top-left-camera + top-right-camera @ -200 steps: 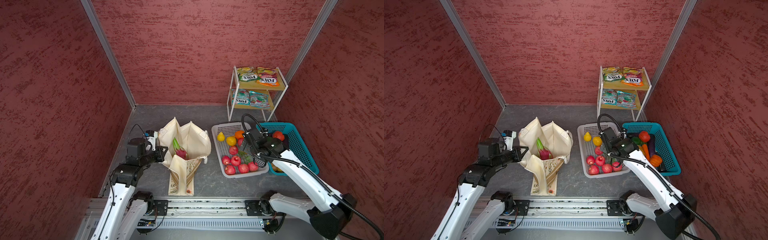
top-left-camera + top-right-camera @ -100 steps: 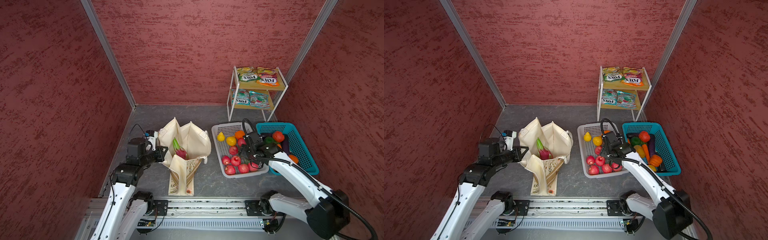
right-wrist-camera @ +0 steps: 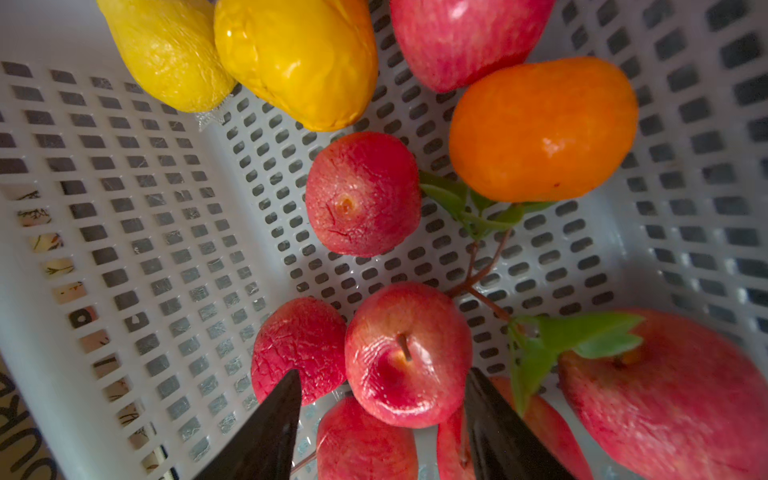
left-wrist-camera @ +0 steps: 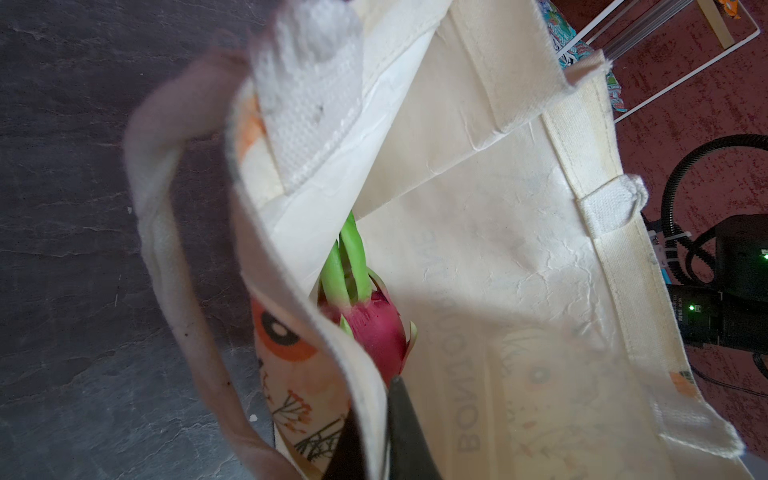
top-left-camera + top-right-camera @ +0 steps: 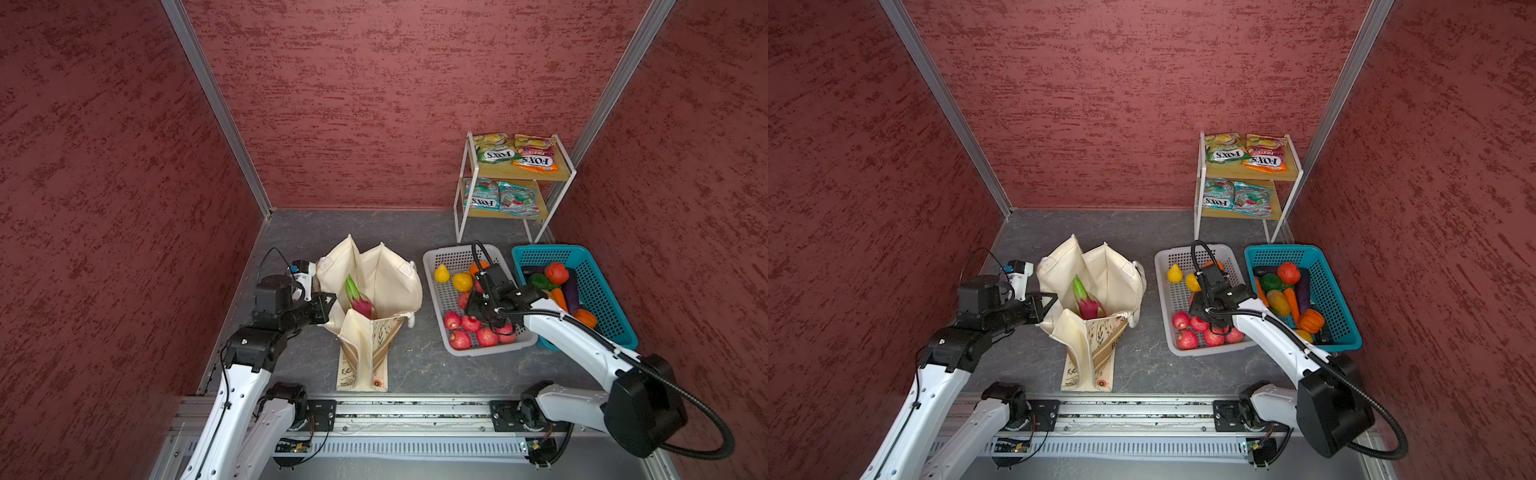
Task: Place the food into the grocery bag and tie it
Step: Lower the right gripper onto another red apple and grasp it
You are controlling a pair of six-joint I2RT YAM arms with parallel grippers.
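Down into the grey basket [image 5: 449, 254] the right gripper [image 5: 488, 320] has come since a second ago, its fingers drawn narrower; the left gripper [image 5: 328, 303] has not stirred from the bag [image 5: 386, 282].

Both top views show the bag standing open in the middle, a dragon fruit [image 5: 1088, 305] already inside and its lower part lying flat on the floor. The packets [image 5: 515, 156] wait on the shelf [image 5: 567, 176]. The right wrist hides its own fingertips here.

Left wrist view: the fingers are closed on the bag's rim, holding the mouth open. The canvas looks soft and would likely sag if let go.

Right wrist view: the fingers stand apart on either side of one apple [image 3: 409, 353], with other apples crowded against it. Whether they press it yet I cannot tell. It looks light, firm and glossy, so likely to slip. The hold is best taken across its widest part, clear of the stem.
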